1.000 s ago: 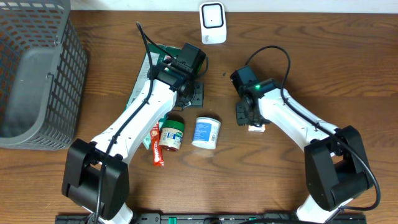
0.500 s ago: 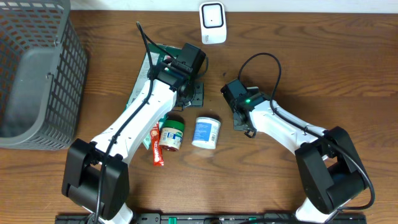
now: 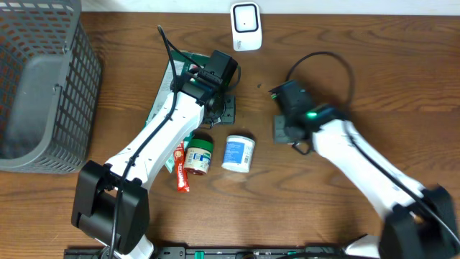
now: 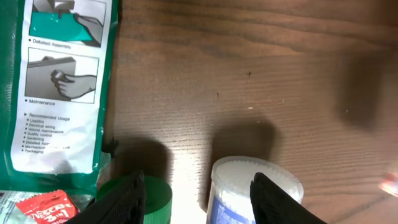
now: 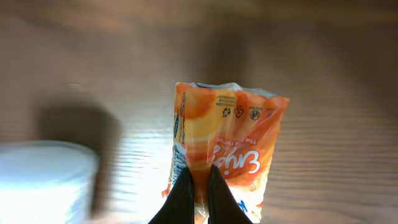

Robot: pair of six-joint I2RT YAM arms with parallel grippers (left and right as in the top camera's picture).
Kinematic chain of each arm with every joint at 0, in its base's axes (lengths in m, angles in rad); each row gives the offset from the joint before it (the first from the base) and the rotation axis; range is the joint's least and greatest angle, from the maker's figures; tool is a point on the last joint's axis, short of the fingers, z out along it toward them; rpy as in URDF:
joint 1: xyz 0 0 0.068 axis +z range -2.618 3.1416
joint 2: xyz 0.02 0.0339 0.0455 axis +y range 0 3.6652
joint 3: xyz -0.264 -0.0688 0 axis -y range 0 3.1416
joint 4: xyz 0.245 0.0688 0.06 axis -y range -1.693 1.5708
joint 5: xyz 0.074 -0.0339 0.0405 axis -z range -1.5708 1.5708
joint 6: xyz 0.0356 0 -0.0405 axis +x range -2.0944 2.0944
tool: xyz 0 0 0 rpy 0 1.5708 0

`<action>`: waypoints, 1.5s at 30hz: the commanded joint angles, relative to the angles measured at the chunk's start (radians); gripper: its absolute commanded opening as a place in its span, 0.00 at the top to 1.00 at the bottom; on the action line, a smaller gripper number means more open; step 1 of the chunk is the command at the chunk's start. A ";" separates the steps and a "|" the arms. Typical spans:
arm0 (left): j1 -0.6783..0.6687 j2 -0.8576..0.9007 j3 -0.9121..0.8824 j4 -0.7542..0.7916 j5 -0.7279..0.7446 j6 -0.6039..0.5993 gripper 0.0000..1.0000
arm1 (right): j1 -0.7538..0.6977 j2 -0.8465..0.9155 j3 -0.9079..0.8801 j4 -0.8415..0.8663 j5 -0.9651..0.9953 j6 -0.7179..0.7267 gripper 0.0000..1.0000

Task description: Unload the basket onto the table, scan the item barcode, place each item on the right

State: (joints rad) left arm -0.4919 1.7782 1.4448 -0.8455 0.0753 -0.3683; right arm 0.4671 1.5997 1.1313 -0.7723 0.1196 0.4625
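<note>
An orange snack packet with white lettering fills the middle of the right wrist view. My right gripper is shut on its near edge, the two dark fingers pinching the foil. In the overhead view the right gripper is right of centre and hides the packet. A white scanner stands at the table's far edge. My left gripper hovers open over the table; in its wrist view the left gripper holds nothing, with a green-lidded jar and a white tub below its fingers.
A grey mesh basket fills the far left. A green instruction pouch lies under the left arm. The green-lidded jar, white tub and a red sachet lie together near the front centre.
My right gripper has closed on the orange packet. The right arm swung left, then back to the right. The left arm has not moved.
</note>
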 commanded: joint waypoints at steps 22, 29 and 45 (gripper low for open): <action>0.004 -0.001 -0.001 -0.010 -0.013 0.008 0.49 | -0.603 -0.054 -0.467 0.582 -1.314 -0.332 0.99; 0.004 -0.001 -0.001 -0.009 -0.013 0.008 0.48 | -0.604 -0.045 -0.557 0.687 -1.286 -0.329 0.99; 0.004 -0.001 -0.001 -0.006 -0.013 0.008 0.48 | -0.604 0.113 -0.568 0.737 -1.194 -0.328 0.97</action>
State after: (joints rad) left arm -0.4919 1.7782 1.4448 -0.8516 0.0750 -0.3687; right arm -0.1253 1.6787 0.5716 -0.0509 -1.0691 0.1299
